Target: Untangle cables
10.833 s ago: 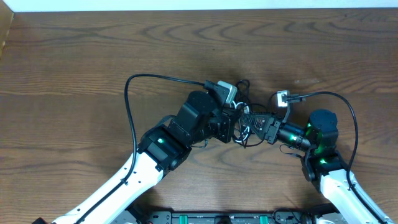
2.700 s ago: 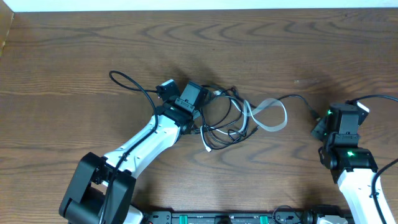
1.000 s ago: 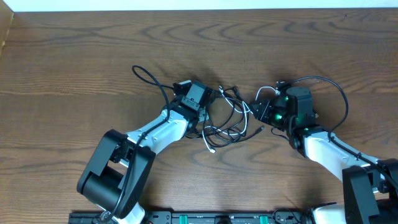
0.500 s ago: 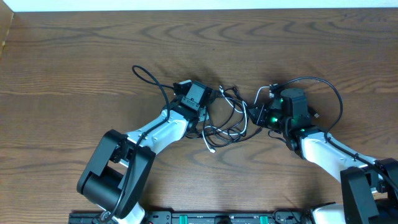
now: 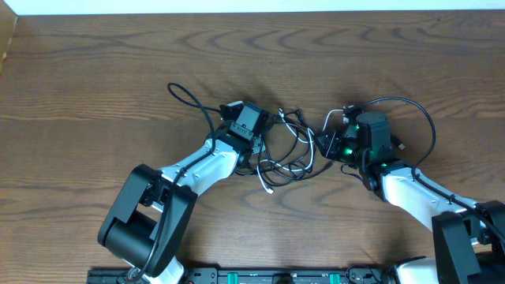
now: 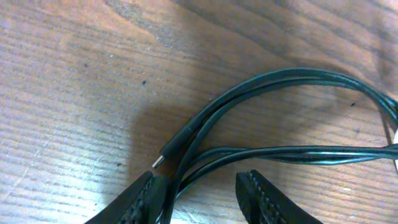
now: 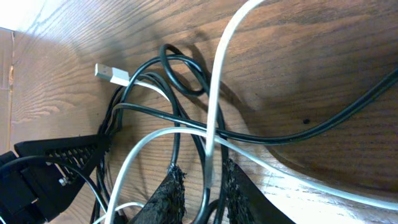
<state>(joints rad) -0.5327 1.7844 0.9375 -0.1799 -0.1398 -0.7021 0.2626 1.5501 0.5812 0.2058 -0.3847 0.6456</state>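
The cables (image 5: 290,151) lie in a tangled heap mid-table, thin black cords with one white cord whose end trails toward the front (image 5: 267,183). My left gripper (image 5: 267,131) sits at the heap's left edge. In the left wrist view it (image 6: 202,200) is open, and black cords (image 6: 273,152) run between the jaws against the left finger, beside a small plug tip (image 6: 163,160). My right gripper (image 5: 322,145) is at the heap's right side. In the right wrist view it (image 7: 202,190) is closing on the white cord (image 7: 214,112) and a black cord (image 7: 179,67). A white USB plug (image 7: 112,74) lies beyond.
Thicker black camera cords arc off each wrist, one looping to the left (image 5: 185,99) and one to the right (image 5: 422,122). The left gripper's black finger (image 7: 62,155) shows in the right wrist view. The wooden table (image 5: 95,63) ends at a white strip along the far side.
The right arm came back from the far right to the heap. Over the last second it edged left and its jaws narrowed onto the cords. The left arm had come down and opened its jaws.
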